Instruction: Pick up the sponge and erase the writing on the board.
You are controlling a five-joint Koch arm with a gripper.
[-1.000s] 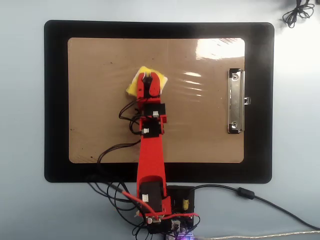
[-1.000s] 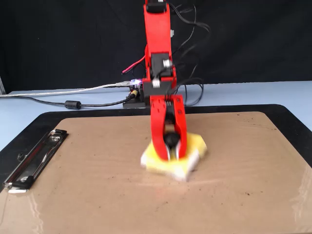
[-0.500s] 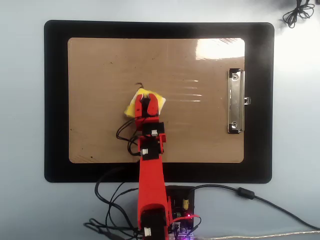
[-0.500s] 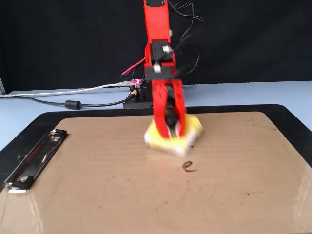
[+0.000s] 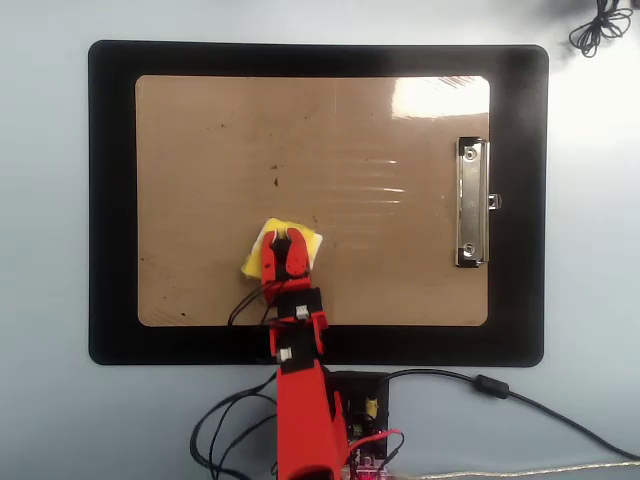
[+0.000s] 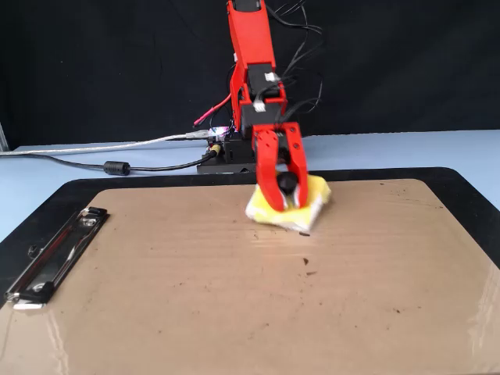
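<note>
My red gripper [image 5: 288, 236] [image 6: 286, 205] is shut on the yellow sponge [image 5: 254, 262] [image 6: 315, 195], one finger on each side of the black round spot at its centre. The sponge rests pressed on the tan board [image 5: 400, 260] [image 6: 195, 297], close to the board edge nearest the arm base. Of the writing, only a couple of small dark specks [image 5: 275, 181] [image 6: 304, 261] show, a short way beyond the sponge and away from the base. Part of the sponge is hidden under the gripper in the overhead view.
The board lies on a larger black mat [image 5: 110, 200] [image 6: 47, 203]. A silver clip [image 5: 472, 202] [image 6: 55, 262] sits at the right end of the board in the overhead view. The arm's base and cables [image 5: 350, 405] [image 6: 117, 166] lie just off the mat.
The gripper has dragged the sponge across the board toward the arm base. A curled stroke left uncovered half a second ago is now reduced to specks.
</note>
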